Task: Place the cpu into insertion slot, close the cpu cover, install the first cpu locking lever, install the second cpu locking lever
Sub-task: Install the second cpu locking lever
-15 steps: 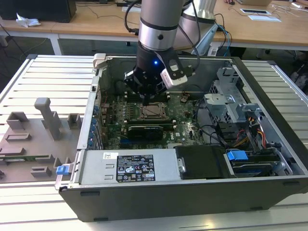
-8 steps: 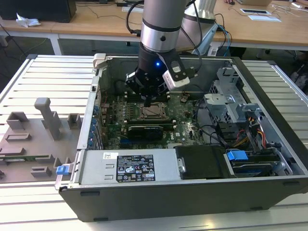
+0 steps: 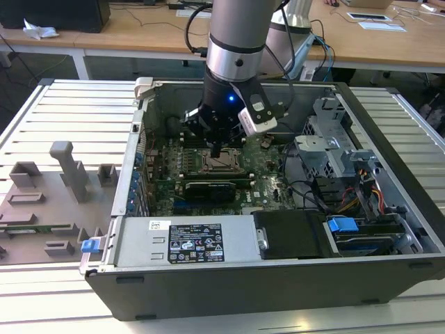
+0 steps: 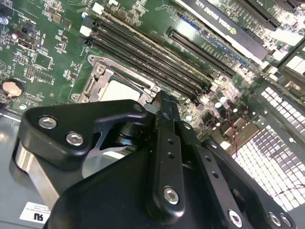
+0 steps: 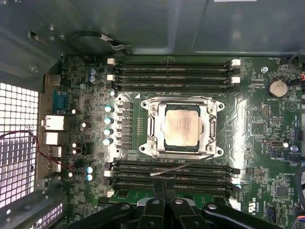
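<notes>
The cpu (image 5: 182, 128), pale silver, lies in the insertion slot (image 5: 151, 151) on the green board. The silver cpu cover (image 5: 213, 129) lies flat around it as a frame. A thin wire locking lever (image 5: 187, 165) slants loose across the black memory slots beside the socket, its free end close to my fingertips. My gripper (image 5: 164, 187) is shut with nothing held, hovering just off that side of the socket. In the second wrist view the gripper (image 4: 161, 101) tip hangs next to the cpu (image 4: 119, 90). In the exterior view the gripper (image 3: 217, 147) hangs just above the socket (image 3: 222, 162).
Black memory slots (image 5: 174, 74) flank the socket on two sides. A graphics card (image 3: 208, 188) lies nearer the case front, with a power supply (image 3: 184, 242) and drive cage (image 3: 334, 149) beyond, plus loose cables (image 3: 313, 191). Grey fixture blocks (image 3: 69, 167) stand on the exterior view's left.
</notes>
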Tool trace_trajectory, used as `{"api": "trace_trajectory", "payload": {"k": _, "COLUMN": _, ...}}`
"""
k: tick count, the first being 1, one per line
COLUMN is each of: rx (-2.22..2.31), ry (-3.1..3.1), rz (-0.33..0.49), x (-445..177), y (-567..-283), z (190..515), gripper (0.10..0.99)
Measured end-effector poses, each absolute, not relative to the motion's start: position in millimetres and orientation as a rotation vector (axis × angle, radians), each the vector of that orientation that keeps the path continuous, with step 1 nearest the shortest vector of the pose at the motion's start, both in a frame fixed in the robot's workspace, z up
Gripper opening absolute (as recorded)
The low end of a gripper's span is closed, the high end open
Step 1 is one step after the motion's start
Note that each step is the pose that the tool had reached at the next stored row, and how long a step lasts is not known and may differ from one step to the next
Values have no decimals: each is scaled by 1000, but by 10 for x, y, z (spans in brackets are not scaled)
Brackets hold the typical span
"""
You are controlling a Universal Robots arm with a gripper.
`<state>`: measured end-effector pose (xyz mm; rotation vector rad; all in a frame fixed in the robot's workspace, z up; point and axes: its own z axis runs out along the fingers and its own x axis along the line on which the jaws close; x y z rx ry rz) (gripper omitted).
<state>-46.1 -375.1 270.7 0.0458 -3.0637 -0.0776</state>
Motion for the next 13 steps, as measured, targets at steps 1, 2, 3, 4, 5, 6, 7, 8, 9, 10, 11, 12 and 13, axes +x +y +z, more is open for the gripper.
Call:
{"api": "trace_trajectory", "payload": {"k": 1, "rx": 46, "ry": -3063, "rz": -81, "x": -459, "y": -3752, "z": 2697, "gripper": 106}}
{"api": "trace_trajectory", "payload": {"k": 2, "rx": 45, "ry": -3063, "rz": -84, "x": -458, "y": -3751, "z": 2687, "gripper": 106}}
{"api": "trace_trajectory", "payload": {"k": 3, "rx": 41, "ry": -3062, "rz": -89, "x": -458, "y": -3750, "z": 2670, "gripper": 106}}
{"api": "trace_trajectory", "payload": {"k": 4, "rx": 39, "ry": -3062, "rz": -94, "x": -457, "y": -3749, "z": 2663, "gripper": 106}}
{"api": "trace_trajectory", "payload": {"k": 5, "rx": 35, "ry": -3062, "rz": -100, "x": -457, "y": -3749, "z": 2656, "gripper": 106}}
{"api": "trace_trajectory", "payload": {"k": 6, "rx": 27, "ry": -3062, "rz": -109, "x": -456, "y": -3748, "z": 2646, "gripper": 106}}
{"api": "trace_trajectory", "payload": {"k": 7, "rx": 15, "ry": -3062, "rz": -118, "x": -455, "y": -3748, "z": 2634, "gripper": 106}}
{"api": "trace_trajectory", "payload": {"k": 8, "rx": -1, "ry": -3062, "rz": -125, "x": -455, "y": -3748, "z": 2621, "gripper": 106}}
{"api": "trace_trajectory", "payload": {"k": 9, "rx": -8, "ry": -3061, "rz": -126, "x": -455, "y": -3748, "z": 2610, "gripper": 106}}
{"api": "trace_trajectory", "payload": {"k": 10, "rx": -12, "ry": -3061, "rz": -126, "x": -455, "y": -3748, "z": 2598, "gripper": 106}}
{"api": "trace_trajectory", "payload": {"k": 11, "rx": -22, "ry": -3061, "rz": -127, "x": -455, "y": -3748, "z": 2578, "gripper": 106}}
{"api": "trace_trajectory", "payload": {"k": 12, "rx": -39, "ry": -3061, "rz": -134, "x": -456, "y": -3749, "z": 2566, "gripper": 106}}
{"api": "trace_trajectory", "payload": {"k": 13, "rx": -51, "ry": -3061, "rz": -144, "x": -457, "y": -3749, "z": 2551, "gripper": 106}}
